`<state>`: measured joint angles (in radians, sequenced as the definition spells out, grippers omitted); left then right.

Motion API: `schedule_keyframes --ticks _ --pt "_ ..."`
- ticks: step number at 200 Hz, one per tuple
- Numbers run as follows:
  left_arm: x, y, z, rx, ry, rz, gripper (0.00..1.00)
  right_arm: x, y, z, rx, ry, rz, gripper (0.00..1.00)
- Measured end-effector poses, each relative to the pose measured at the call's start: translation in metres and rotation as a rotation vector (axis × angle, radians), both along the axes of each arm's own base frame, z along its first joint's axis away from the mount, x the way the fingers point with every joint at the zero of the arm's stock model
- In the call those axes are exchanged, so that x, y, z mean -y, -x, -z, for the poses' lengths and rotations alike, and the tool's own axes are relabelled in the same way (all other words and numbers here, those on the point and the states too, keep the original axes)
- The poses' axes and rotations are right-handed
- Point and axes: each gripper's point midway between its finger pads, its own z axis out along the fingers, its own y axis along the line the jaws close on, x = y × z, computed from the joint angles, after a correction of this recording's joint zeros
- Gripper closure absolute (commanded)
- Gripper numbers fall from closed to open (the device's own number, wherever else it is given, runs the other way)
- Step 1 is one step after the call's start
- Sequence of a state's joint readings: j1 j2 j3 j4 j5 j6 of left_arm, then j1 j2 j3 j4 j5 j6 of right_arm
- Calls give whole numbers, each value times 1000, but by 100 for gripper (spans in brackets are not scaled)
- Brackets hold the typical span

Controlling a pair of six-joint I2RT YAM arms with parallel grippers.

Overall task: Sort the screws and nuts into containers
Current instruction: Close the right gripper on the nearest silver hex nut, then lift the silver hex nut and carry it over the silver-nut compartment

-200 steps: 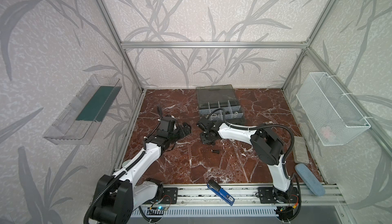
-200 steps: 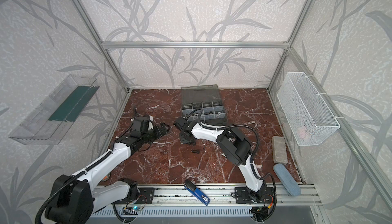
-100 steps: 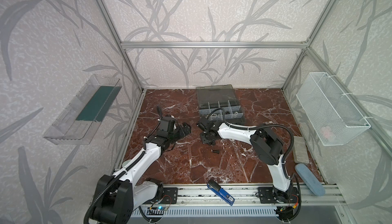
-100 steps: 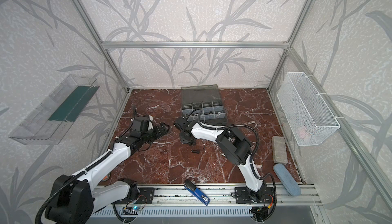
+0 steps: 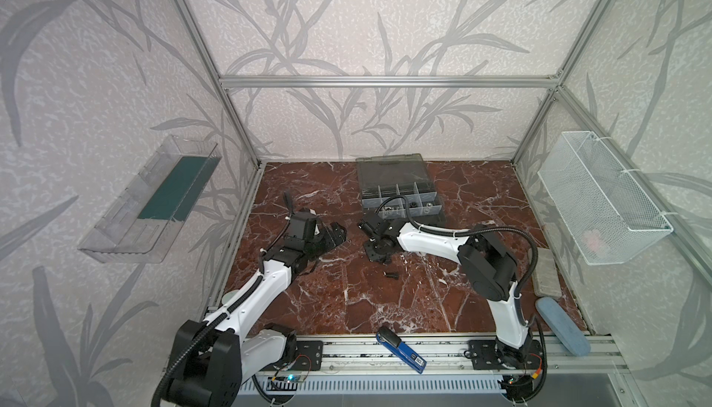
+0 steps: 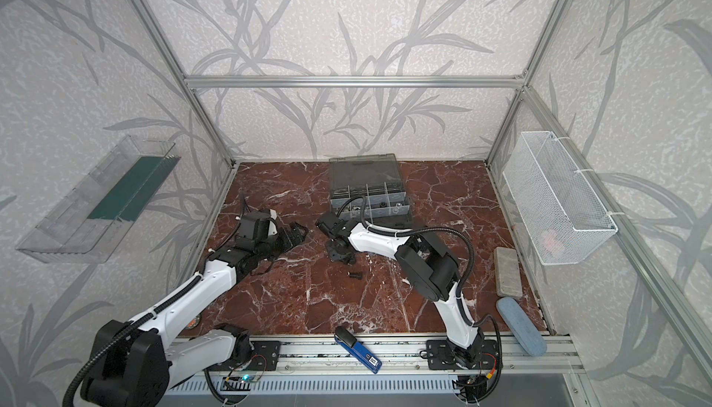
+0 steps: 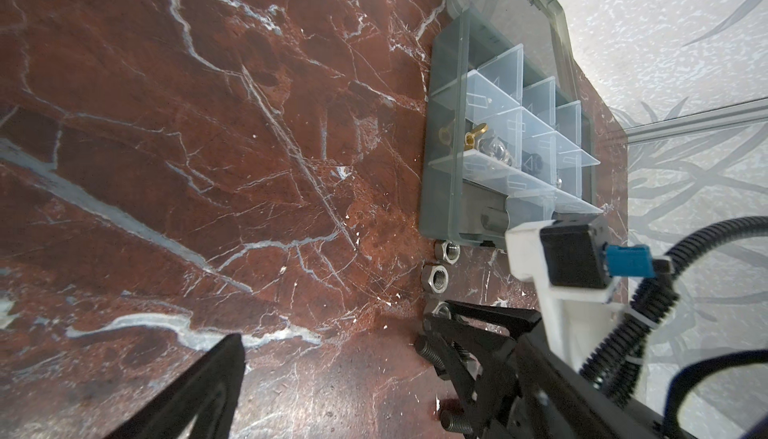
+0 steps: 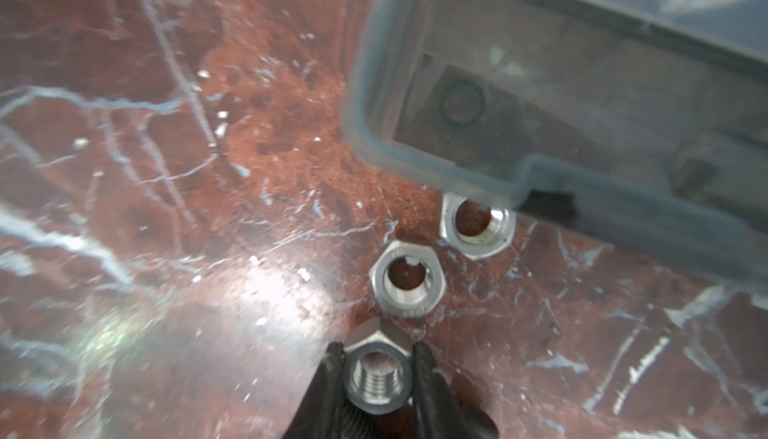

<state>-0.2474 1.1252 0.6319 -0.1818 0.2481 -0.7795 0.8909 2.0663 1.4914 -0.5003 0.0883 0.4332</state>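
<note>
the right gripper [image 8: 376, 356] is clamped on a shiny nut [image 8: 376, 383] near the corner of the organiser case [image 8: 415, 154]. two more nuts [image 8: 409, 281] lie on the marble table [image 8: 187, 250] between it and the case. the left gripper [image 5: 336, 233] hovers nearby, its jaws spread wide and empty. a dark screw [image 5: 391, 276] lies nearer the front rail.

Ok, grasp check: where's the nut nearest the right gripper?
Right wrist view: the nut sits pinched in the right gripper, last of three in a line from the organiser case.
</note>
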Motion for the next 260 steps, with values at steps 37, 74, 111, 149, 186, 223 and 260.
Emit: schedule_keyframes --ticks 37,74,111,149,186,223,260 --pt "0 0 0 -3 1 0 1 16 -23 -54 64 -88 -6 96" --pt "1 1 1 -8 8 4 1 68 -66 -94 151 -118 95 96" --pt "2 1 3 -17 12 6 1 139 -112 -92 182 -67 253 96" --pt "3 1 3 -19 15 7 1 182 -144 -77 197 16 341 96" --pt "3 2 4 -21 16 7 1 192 -165 -62 197 62 358 97" --pt "3 2 4 -24 15 6 1 202 -177 -55 198 85 379 97" --pt "3 2 4 -26 18 3 1 215 -181 -48 189 98 406 96"
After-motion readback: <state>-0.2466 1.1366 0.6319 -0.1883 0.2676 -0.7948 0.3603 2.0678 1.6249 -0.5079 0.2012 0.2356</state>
